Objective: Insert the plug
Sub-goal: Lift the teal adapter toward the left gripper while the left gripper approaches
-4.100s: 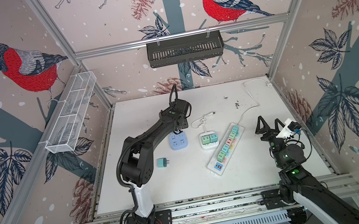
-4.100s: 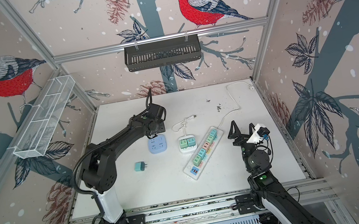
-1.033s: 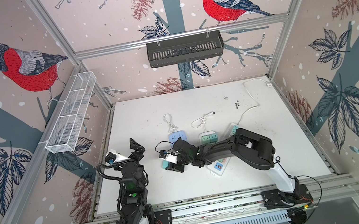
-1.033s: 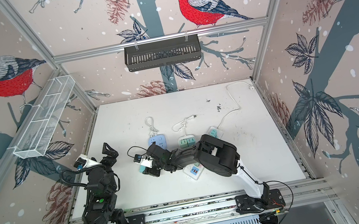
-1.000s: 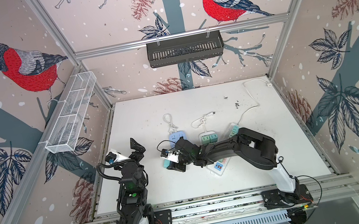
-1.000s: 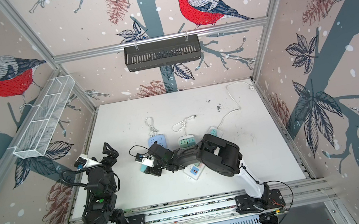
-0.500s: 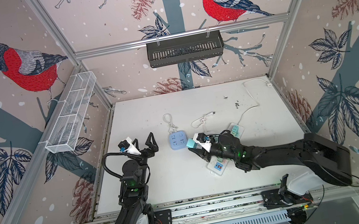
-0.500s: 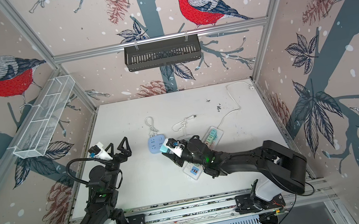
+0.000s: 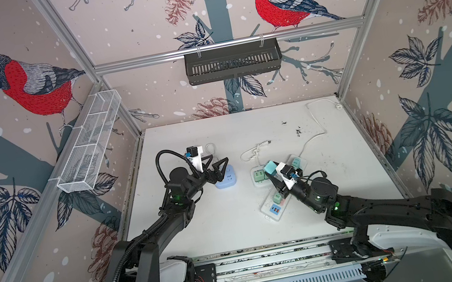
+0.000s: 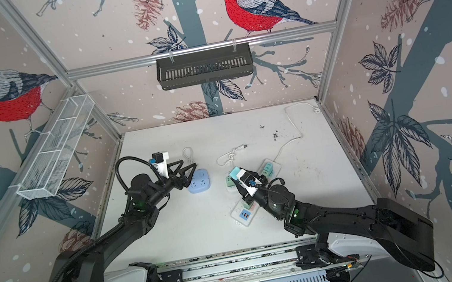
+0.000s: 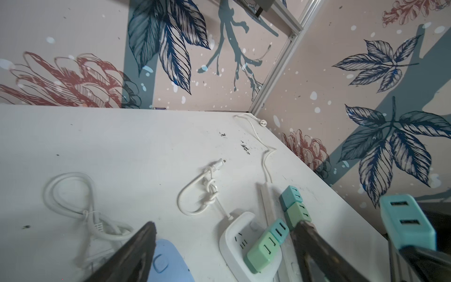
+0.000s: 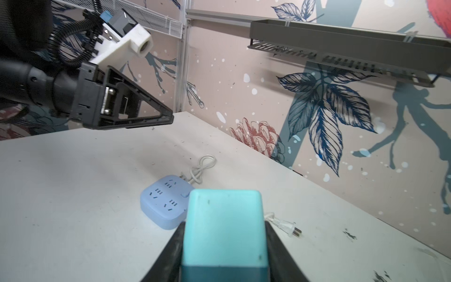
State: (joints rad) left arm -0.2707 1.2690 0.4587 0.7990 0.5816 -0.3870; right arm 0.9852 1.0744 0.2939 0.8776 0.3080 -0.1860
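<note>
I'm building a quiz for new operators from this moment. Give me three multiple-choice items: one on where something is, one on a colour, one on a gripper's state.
1. Where is the blue socket?
A) flat on the table, close to the left gripper
B) hanging from a wall
C) clamped in the left gripper and lifted

2. What colour is the plug in the right gripper?
A) red
B) teal
C) black

3. How do the left gripper's jaws stand?
A) shut tight, empty
B) shut on the blue socket
C) open, holding nothing

Answers:
1 A: both top views show it lying on the table by the jaw tips.
2 B: the right wrist view shows a teal block between the jaws.
3 C: the left wrist view shows a wide gap with nothing in it.
</note>
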